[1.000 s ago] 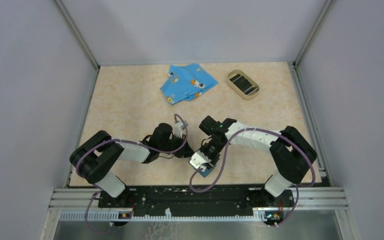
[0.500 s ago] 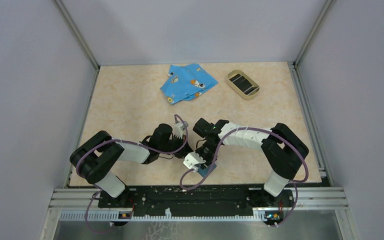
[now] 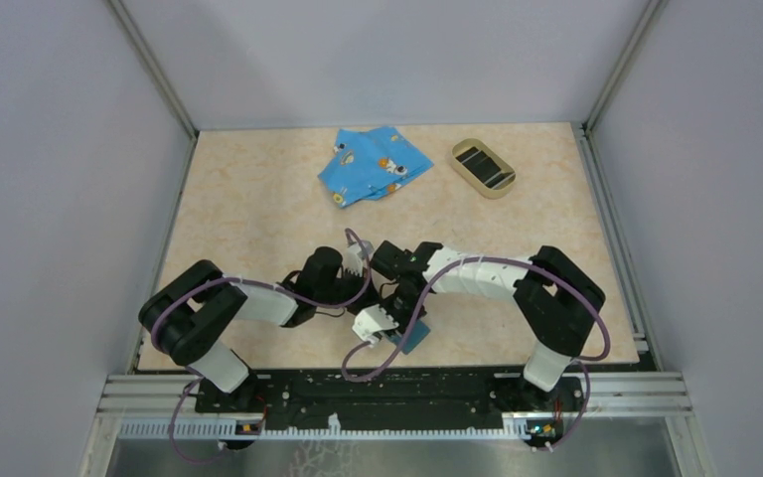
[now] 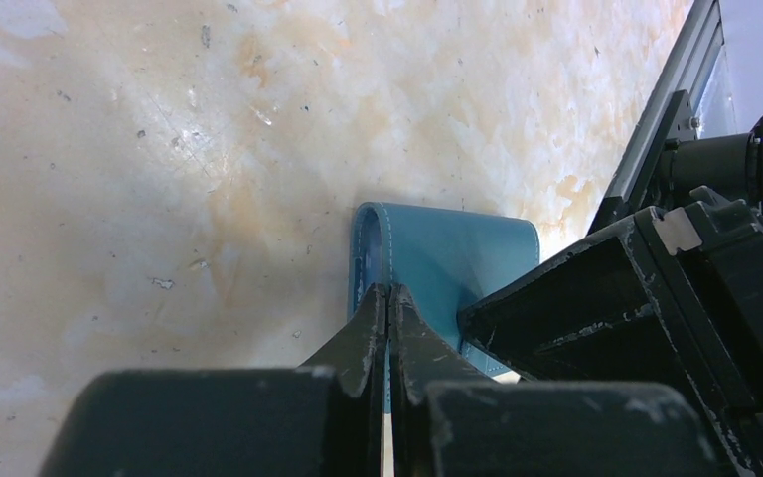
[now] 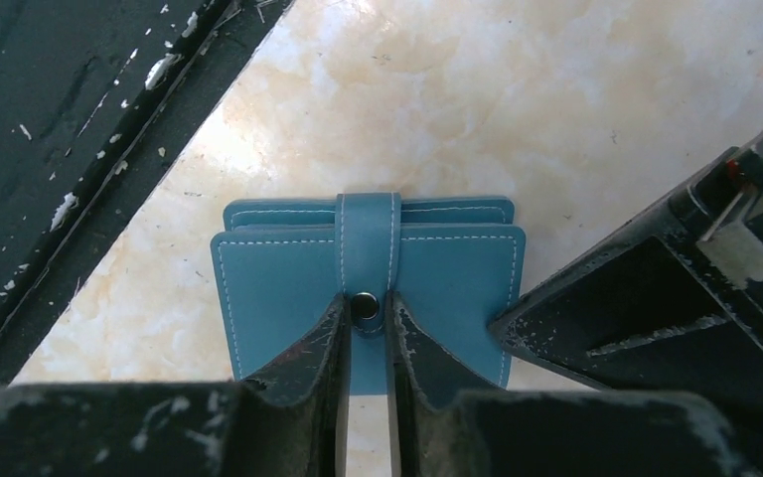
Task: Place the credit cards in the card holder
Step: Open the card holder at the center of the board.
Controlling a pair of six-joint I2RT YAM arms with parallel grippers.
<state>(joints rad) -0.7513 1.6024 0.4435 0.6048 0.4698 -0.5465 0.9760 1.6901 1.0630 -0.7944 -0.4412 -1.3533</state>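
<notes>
Looking from above, we see both arms bent inward and low over the table, with their wrists meeting near the middle of the near edge. The left arm reaches across to the right. The right arm curls round to the left and points back toward the near edge.

The left gripper is squeezed tight, its two fingers pressed flat together with no gap. Its tips sit at the rim of the card holder. The right gripper points down at the holder's top face. Its fingers are nearly together, one on each side of the snap. We cannot tell if they pinch anything.

The card holder lies flat on the table, right under both grippers and near the black rail. It is folded closed. In the right wrist view it is a little wider than it is deep, with its long side running left to right. Its strap comes over the far edge toward the camera. From above it sits turned, with one corner toward the near edge. It is teal-blue, with pale stitches along the edges and round corners.

The credit cards are black and lie in the tan oval tray, far back on the right, well apart from the holder.
</notes>
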